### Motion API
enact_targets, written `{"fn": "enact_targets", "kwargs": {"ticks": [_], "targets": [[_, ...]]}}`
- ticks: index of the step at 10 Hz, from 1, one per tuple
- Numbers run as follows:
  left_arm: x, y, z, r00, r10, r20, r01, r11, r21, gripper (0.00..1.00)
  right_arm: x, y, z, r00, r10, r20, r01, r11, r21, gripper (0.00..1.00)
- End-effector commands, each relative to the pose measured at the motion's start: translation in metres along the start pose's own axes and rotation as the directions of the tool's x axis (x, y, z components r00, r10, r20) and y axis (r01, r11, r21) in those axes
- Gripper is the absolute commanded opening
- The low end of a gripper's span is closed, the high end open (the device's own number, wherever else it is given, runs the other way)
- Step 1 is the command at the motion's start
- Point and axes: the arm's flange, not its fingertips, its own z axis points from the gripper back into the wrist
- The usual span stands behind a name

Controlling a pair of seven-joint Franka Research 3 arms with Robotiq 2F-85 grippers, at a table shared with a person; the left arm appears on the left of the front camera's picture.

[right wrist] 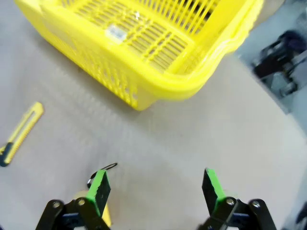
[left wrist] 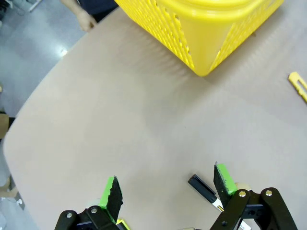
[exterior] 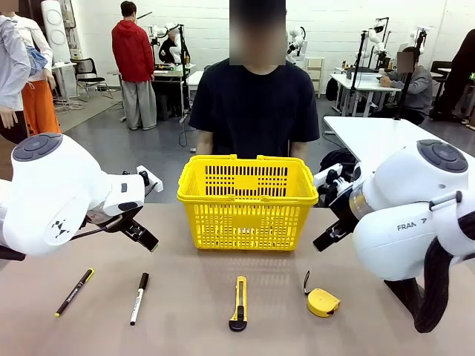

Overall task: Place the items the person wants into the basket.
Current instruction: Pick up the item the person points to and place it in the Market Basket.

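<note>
basket [exterior: 247, 222] sitting at the middle of the desk [exterior: 185, 315] before the person [exterior: 252, 104]. left jaws hanging wide apart, holding nothing. lying along the near edge: two pens [exterior: 74, 292], utility knife [exterior: 238, 302], tape measure [exterior: 323, 302]. right jaws hanging wide apart, empty, beside the basket.

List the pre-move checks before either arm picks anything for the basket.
1. Left gripper open, nothing in it: ok.
2. Right gripper open, nothing in it: ok.
3. Yellow basket upright, top unobstructed: ok.
4. Utility knife flat on the table, apart from the tape measure: ok.
5. Tape measure close below the right gripper, strap free on the table: ok.
6. Which item the person wants: cannot tell, no pointing seen.
</note>
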Motion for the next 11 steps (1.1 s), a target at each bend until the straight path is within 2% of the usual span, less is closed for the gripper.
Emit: {"fn": "enact_targets", "kwargs": {"ticks": [1,2,4,7,8,9,11], "targets": [[0.016,0.005,0.088,0.999,-0.034,0.016,0.033,0.997,0.070,1.00,-0.016,0.023,0.115,0.999,0.016,0.028,-0.012,0.987,-0.158,1.00],[0.034,0.009,0.138,0.997,-0.079,0.005,0.078,0.993,0.088,1.00,-0.006,0.028,0.174,0.999,0.013,0.031,-0.007,0.978,-0.207,1.00],[0.063,0.002,0.200,0.994,-0.105,0.006,0.104,0.988,0.111,1.00,0.009,0.039,0.244,0.999,0.041,-0.011,-0.043,0.967,-0.249,1.00],[0.091,0.006,0.264,0.997,-0.062,0.047,0.055,0.989,0.135,1.00,0.022,0.046,0.276,0.998,0.040,-0.049,-0.051,0.970,-0.238,1.00],[0.086,0.002,0.265,0.996,-0.046,0.075,0.025,0.964,0.263,1.00,0.006,0.045,0.283,0.999,0.042,-0.002,-0.041,0.965,-0.257,1.00],[0.083,0.002,0.270,0.995,-0.088,0.055,0.081,0.988,0.130,1.00,0.006,0.045,0.283,0.999,0.042,-0.002,-0.041,0.965,-0.257,1.00],[0.083,0.002,0.270,0.995,-0.088,0.055,0.081,0.988,0.130,1.00,0.006,0.045,0.283,0.999,0.042,-0.002,-0.041,0.965,-0.257,1.00]]}}
